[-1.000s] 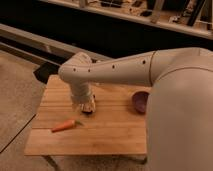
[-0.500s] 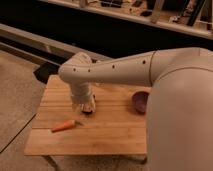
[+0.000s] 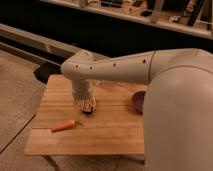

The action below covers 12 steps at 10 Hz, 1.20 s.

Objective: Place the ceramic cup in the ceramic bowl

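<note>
Little change is the main news: across the last second the arm and the gripper (image 3: 86, 106) have shifted slightly and everything on the table (image 3: 100, 137) sits where it was, so little visible progress has been made in that time. The gripper hangs pointing straight down near the middle of the table, its tip well above the wood. Whether it is spread or pressed together cannot be told from this view. A small dark box lies below the gripper's tip, low on the table, though the wrist hides most of it. The ceramic bowl (image 3: 138, 101) stands to the right of it on the same table, apart from the gripper and half hidden behind the robot's bulky upper arm; nothing pale shows inside its visible part. An orange carrot (image 3: 64, 125) lies nearer the front left edge, clear of both. The slight shift probably means the gripper is still being positioned, and the lift and carry to the bowl are not yet done. The forearm reaches in level from the right, bending sharply down at the wrist.
</note>
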Available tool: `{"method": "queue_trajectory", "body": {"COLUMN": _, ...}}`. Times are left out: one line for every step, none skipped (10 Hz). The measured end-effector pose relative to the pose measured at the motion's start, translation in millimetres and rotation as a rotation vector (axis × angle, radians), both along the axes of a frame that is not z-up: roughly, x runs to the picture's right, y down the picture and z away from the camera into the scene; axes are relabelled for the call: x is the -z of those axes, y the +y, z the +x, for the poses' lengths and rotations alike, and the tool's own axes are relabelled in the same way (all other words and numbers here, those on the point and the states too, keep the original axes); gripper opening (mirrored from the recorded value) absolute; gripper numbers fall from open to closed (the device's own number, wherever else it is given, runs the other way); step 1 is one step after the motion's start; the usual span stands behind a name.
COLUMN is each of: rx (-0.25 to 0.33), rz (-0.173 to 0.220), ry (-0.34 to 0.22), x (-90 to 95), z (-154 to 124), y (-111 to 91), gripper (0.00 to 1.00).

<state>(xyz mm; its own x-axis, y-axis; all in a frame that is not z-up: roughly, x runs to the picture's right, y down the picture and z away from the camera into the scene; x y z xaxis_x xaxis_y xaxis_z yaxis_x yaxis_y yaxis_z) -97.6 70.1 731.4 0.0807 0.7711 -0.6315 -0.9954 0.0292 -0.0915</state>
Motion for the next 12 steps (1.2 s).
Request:
{"method": "queue_trajectory", "body": {"rx": -0.019, "rz": 0.025, "ry": -0.003, "x": -18.8, "z": 13, "y": -26, "gripper": 0.65}}
{"method": "queue_trajectory", "body": {"rx": -0.040, "rz": 0.044, "ry": 0.002, "x": -32.3, "z": 27, "y": -49, "gripper": 0.65}}
{"method": "queue_trajectory", "body": {"rx": -0.056, "rz": 0.051, "ry": 0.010, "x": -40.7, "z": 40, "y": -65, "gripper": 0.65}}
{"method": "queue_trajectory", "body": {"rx": -0.081, "rz": 0.056, "ry": 0.022, "x": -49.8, "z": 57, "y": -84, "gripper": 0.65}}
{"method": "queue_trajectory", "body": {"rx": -0.101, "rz": 0.059, "ry": 0.035, "x": -55.7, "z": 71, "y": -99, "gripper": 0.65}}
{"method": "queue_trajectory", "body": {"rx": -0.129, "rz": 0.065, "ry": 0.055, "x": -62.6, "z": 89, "y": -118, "gripper": 0.65}}
{"method": "queue_trajectory", "body": {"rx": -0.147, "rz": 0.068, "ry": 0.076, "x": -67.0, "z": 102, "y": -131, "gripper": 0.65}}
{"method": "queue_trajectory", "body": {"rx": -0.160, "rz": 0.072, "ry": 0.100, "x": -72.0, "z": 115, "y": -144, "gripper": 0.65}}
{"method": "queue_trajectory", "body": {"rx": -0.172, "rz": 0.073, "ry": 0.125, "x": -78.0, "z": 126, "y": -158, "gripper": 0.65}}
{"method": "queue_trajectory", "body": {"rx": -0.178, "rz": 0.076, "ry": 0.134, "x": -81.8, "z": 130, "y": -164, "gripper": 0.65}}
{"method": "queue_trajectory", "body": {"rx": -0.197, "rz": 0.079, "ry": 0.158, "x": -90.3, "z": 141, "y": -179, "gripper": 0.65}}
{"method": "queue_trajectory", "body": {"rx": -0.212, "rz": 0.078, "ry": 0.169, "x": -95.3, "z": 148, "y": -186, "gripper": 0.65}}
